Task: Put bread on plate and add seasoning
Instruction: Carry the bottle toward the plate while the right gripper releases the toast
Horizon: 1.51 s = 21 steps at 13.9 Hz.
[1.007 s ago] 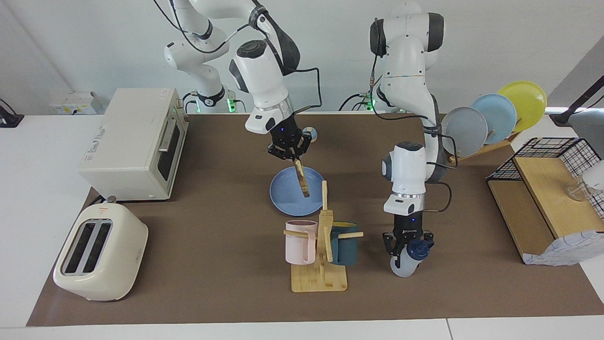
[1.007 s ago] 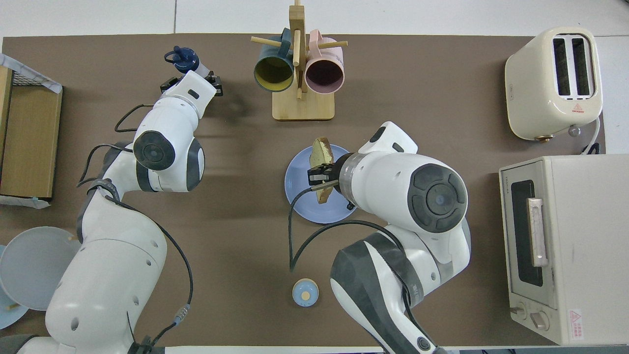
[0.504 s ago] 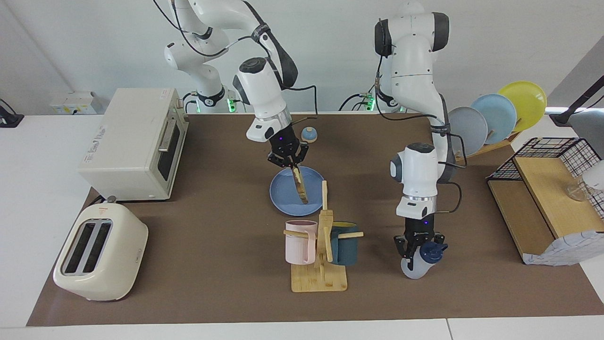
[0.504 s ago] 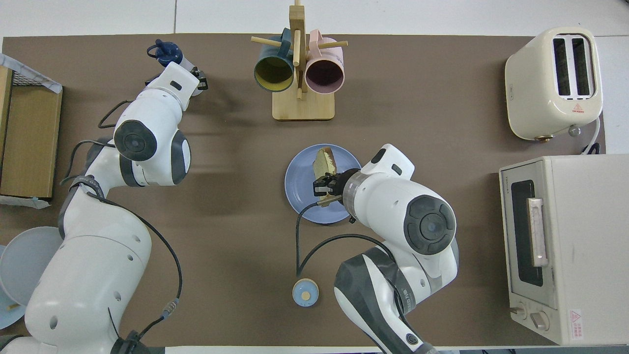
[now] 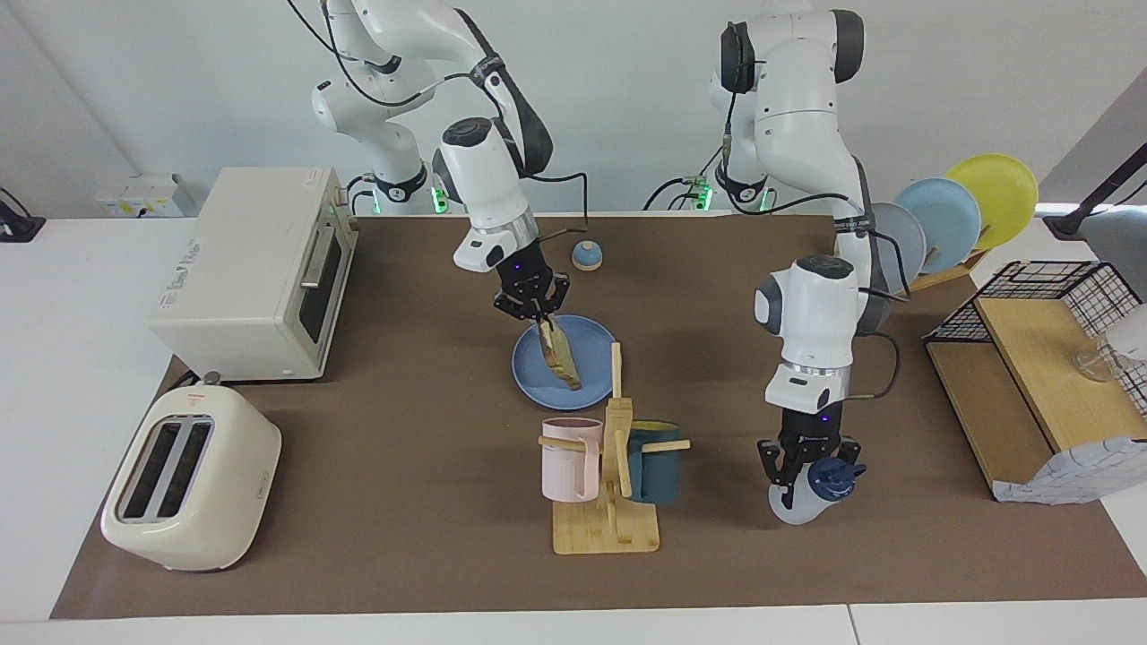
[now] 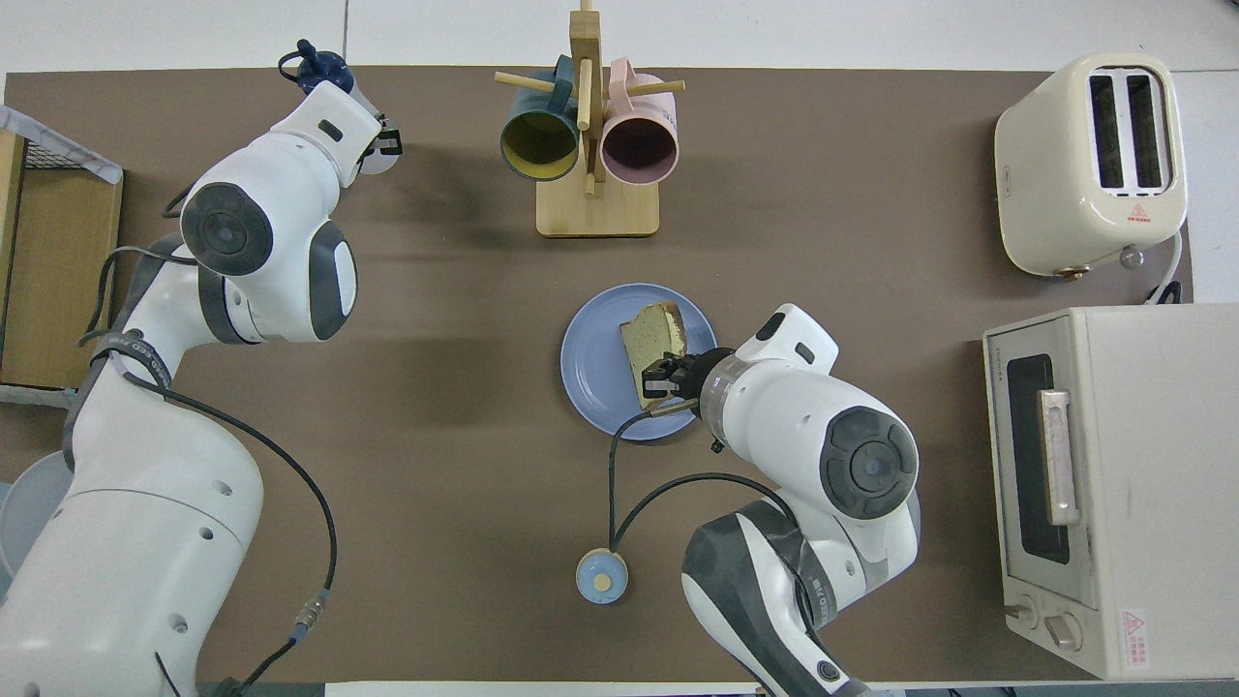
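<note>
My right gripper (image 5: 535, 315) pinches bread (image 5: 561, 355), tilted over plate (image 5: 534, 369), long axis 11-to-5 | left gripper (image 5: 804, 472) clamps seasoning (image 5: 809, 498), cap toward 2 o'clock

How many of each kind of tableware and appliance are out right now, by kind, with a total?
Plates: 4, blue plate on the mat, grey plate, light blue plate and yellow plate in the rack
Mugs: 2, pink mug, teal mug
Toasters: 1, toaster
Toaster ovens: 1, toaster oven
Total: 8
</note>
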Each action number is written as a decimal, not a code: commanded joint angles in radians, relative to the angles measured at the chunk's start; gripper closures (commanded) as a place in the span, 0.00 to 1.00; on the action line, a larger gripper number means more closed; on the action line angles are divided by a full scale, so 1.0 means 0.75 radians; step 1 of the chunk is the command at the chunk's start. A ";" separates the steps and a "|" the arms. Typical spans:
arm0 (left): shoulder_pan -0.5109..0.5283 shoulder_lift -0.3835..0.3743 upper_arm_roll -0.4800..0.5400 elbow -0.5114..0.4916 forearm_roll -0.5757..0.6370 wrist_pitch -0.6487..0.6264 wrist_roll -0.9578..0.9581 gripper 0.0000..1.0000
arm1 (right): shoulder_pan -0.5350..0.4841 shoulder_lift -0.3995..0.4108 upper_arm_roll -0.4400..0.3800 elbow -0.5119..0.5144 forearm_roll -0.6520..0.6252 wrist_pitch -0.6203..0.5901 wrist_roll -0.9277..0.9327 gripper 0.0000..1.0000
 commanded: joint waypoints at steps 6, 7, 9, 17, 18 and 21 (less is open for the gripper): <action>-0.004 -0.344 -0.018 -0.009 0.018 -0.601 0.377 1.00 | -0.058 -0.060 0.008 -0.103 0.033 0.022 -0.021 1.00; -0.002 -0.396 -0.016 -0.013 0.018 -0.712 0.508 1.00 | -0.060 -0.060 0.008 -0.103 0.033 0.022 -0.021 1.00; -0.004 -0.496 -0.016 -0.036 0.018 -0.904 0.729 1.00 | -0.064 -0.060 0.008 -0.103 0.035 0.030 -0.023 1.00; -0.028 -0.823 -0.020 -0.256 0.130 -1.378 1.478 1.00 | -0.056 -0.015 0.010 -0.142 0.129 0.157 -0.035 1.00; -0.059 -0.876 -0.020 -0.326 0.167 -1.351 1.572 1.00 | -0.058 -0.017 0.010 -0.150 0.132 0.165 -0.035 1.00; -0.143 -0.968 -0.022 -0.463 0.212 -1.308 1.681 1.00 | -0.058 -0.015 0.012 -0.155 0.160 0.178 -0.037 1.00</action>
